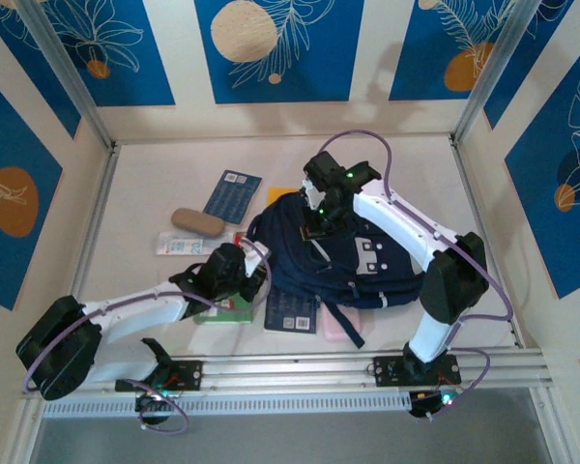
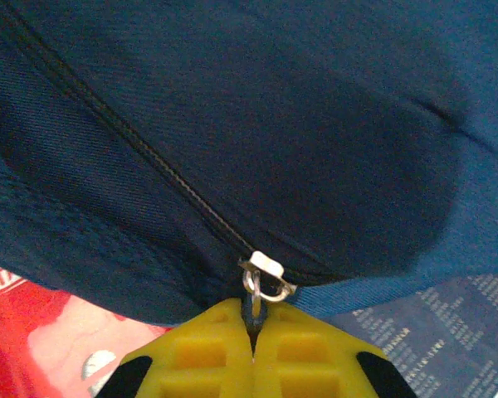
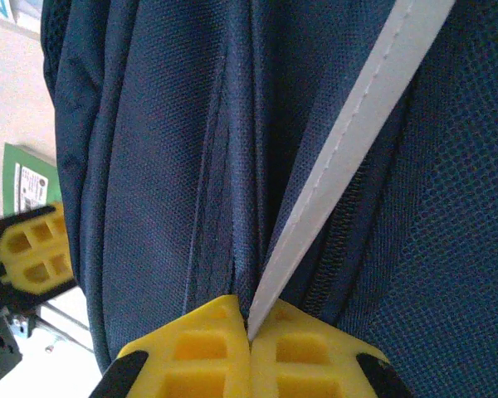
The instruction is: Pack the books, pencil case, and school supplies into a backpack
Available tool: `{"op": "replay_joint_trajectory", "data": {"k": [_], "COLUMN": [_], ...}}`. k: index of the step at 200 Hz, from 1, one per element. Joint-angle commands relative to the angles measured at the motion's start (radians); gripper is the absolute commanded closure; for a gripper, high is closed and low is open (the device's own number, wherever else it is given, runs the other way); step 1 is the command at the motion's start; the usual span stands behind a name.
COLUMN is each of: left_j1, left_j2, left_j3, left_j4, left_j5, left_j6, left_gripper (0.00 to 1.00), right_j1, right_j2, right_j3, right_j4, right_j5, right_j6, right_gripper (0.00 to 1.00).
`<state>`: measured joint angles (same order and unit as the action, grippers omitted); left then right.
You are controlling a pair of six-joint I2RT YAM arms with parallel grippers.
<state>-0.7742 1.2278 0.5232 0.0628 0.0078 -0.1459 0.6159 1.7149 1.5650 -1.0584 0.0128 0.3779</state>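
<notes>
While the backpack (image 1: 348,256) lies flat in the middle of the table (image 1: 145,174) with its main zipper (image 2: 108,116) seemingly closed along the stretch that can be seen, the step in hand is judged to be opening the bag, not packing it. The left gripper (image 2: 253,327) is closed on the small metal zipper pull (image 2: 253,303), which hangs from the pale slider (image 2: 266,264) at the bag's near-left edge. The right gripper (image 3: 249,323) is clamped shut on the pale stripe (image 3: 349,149) and a fold of navy fabric on the bag's upper side, so the bag is pinned at that end. Nothing appears to be packed yet. One navy book (image 1: 232,196) and the yellow-orange book (image 1: 280,195) are seen beyond the bag, a second navy book (image 1: 292,311) is partly tucked under its near edge, the tan pencil case (image 1: 197,221) lies to the left, and the green box (image 1: 222,309) sits beneath the left arm. For the next move, the pull would need to be drawn along the line of the teeth while the fabric is kept taut by the right gripper. A pull across the track would probably jam the slider or merely drag the bag.
</notes>
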Motion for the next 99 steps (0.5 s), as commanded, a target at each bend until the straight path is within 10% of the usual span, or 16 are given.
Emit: {"op": "replay_joint_trajectory", "data": {"k": [1, 37, 99], "left_j1": [0.067, 0.076, 0.05], "left_j2": [0.036, 0.03, -0.047], "left_j3": [0.06, 0.102, 0.208], "left_j4": [-0.075, -0.083, -0.24], "left_j5": [0.063, 0.204, 0.278], "left_j6": [0.018, -0.025, -0.159], "left_gripper": [1.0, 1.0, 1.0], "right_j1": [0.02, -0.003, -0.065], "right_j2": [-0.008, -0.029, -0.326], "right_j3": [0.018, 0.047, -0.16], "right_j4": [-0.08, -0.132, -0.083], "right_j5": [0.039, 0.205, 0.072], "right_j6": [-0.06, 0.024, 0.229], "right_gripper": [1.0, 0.46, 0.54]}}
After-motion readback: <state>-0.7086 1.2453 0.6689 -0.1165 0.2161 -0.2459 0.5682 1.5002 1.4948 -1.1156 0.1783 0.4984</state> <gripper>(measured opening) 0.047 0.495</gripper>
